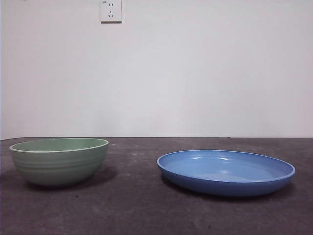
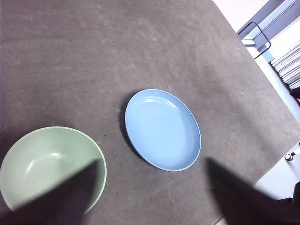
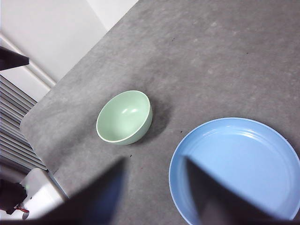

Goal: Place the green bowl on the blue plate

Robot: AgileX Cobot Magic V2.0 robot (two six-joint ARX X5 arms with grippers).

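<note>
The pale green ridged bowl point(image 1: 58, 161) stands upright on the dark table at the left of the front view. The wide blue plate point(image 1: 226, 172) lies apart from it at the right, with nothing on it. No arm shows in the front view. My left gripper point(image 2: 152, 161) is open and empty, high above the table, with the bowl point(image 2: 47, 164) under one jaw and the plate point(image 2: 161, 129) between the jaws. My right gripper point(image 3: 154, 158) is open and empty, also high up, with the plate point(image 3: 239, 168) under one jaw and the bowl point(image 3: 124, 117) farther off.
The dark grey table point(image 1: 142, 210) runs back to a white wall with a socket point(image 1: 111, 11). The table's edge point(image 2: 262, 173) shows in the left wrist view, with a metal frame point(image 2: 255, 35) beyond it. In the right wrist view a rounded table corner point(image 3: 28, 124) shows.
</note>
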